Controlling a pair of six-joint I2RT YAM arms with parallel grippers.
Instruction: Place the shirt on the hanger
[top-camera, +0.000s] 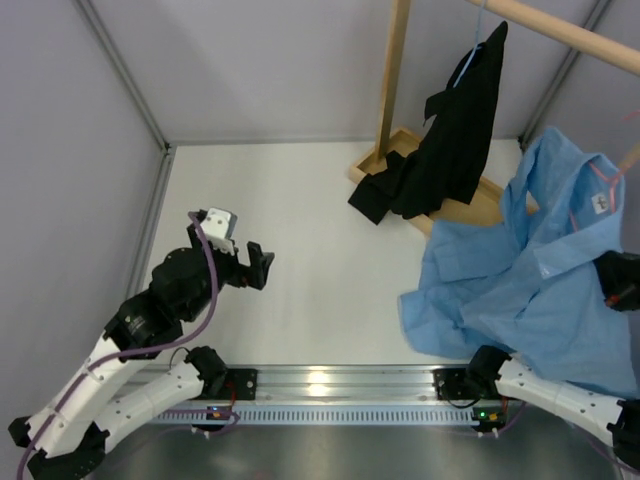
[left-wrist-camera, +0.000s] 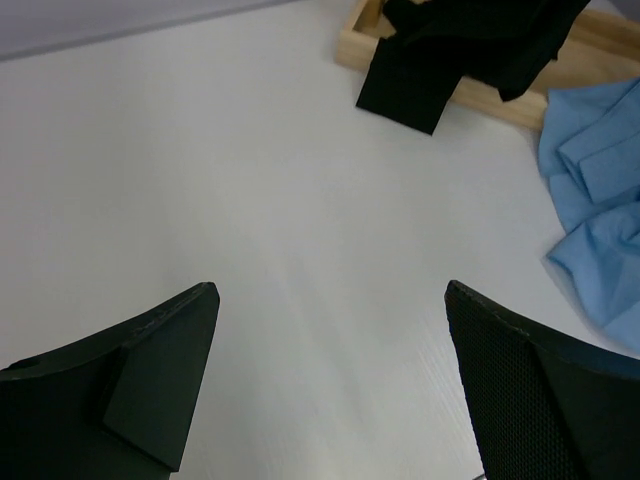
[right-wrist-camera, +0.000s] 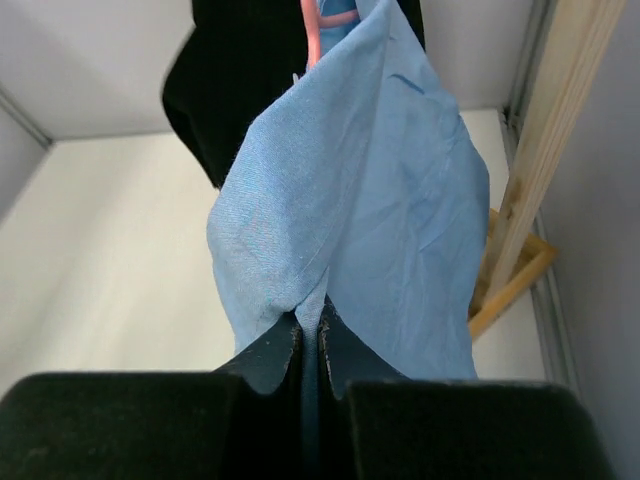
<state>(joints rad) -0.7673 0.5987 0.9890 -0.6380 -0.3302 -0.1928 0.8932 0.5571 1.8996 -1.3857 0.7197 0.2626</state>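
Observation:
The light blue shirt hangs lifted at the right, its lower part spread on the table. My right gripper is shut on a pinched fold of the shirt; from above, this gripper shows as a dark shape at the shirt's right edge. The pink wire hanger shows at the shirt's collar, and a short piece of the hanger appears above the fabric. My left gripper hovers open over bare table at the left, far from the shirt. Nothing is between the fingers of the left gripper.
A black garment hangs on a light blue hanger from the wooden rail, its end draped over the rack's wooden base. The rack's post stands at the back. Grey walls close in the left side and the back.

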